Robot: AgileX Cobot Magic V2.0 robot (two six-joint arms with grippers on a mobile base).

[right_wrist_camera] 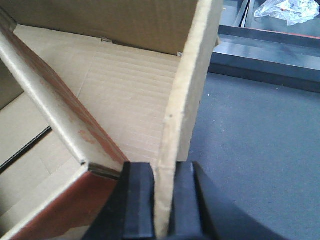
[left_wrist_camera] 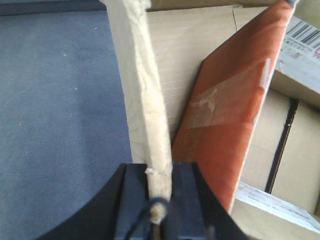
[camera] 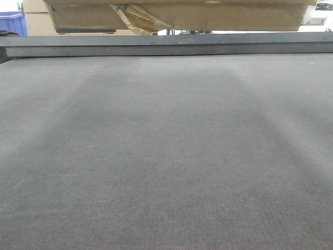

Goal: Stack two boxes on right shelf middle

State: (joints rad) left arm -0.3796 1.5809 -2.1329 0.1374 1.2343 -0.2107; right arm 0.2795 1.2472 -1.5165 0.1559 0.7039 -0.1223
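Cardboard box (camera: 177, 15), open-topped and brown, hangs in the air along the top edge of the front view. Its underside is clear of the dark grey surface (camera: 166, 156) below, and a strip of yellowish tape (camera: 138, 21) crosses its bottom face. It is carried from two sides. The left pincer (left_wrist_camera: 159, 175) is clenched on one upright side wall (left_wrist_camera: 145, 90), and the right pincer (right_wrist_camera: 165, 172) is clamped on the opposite wall (right_wrist_camera: 187, 100), each with one finger inside the box and one outside. Gripping the two walls this way looks meant to keep the load level and stop it swinging during the carry. Inside, a red carton (left_wrist_camera: 225, 125) with clear tape leans at a slant against the box's interior, next to a white panel with a barcode label (left_wrist_camera: 305, 32). This cargo could slide if the box tips, so I judge a slow, even lift to be wise. A blue bin (camera: 13, 23) stands beyond the far edge of the surface, and what is probably a crumpled plastic bag (right_wrist_camera: 290, 9) lies past it on the right. The right shelf appears in none of the views, so the box has yet to reach it. I judge the task to be at the transport stage.
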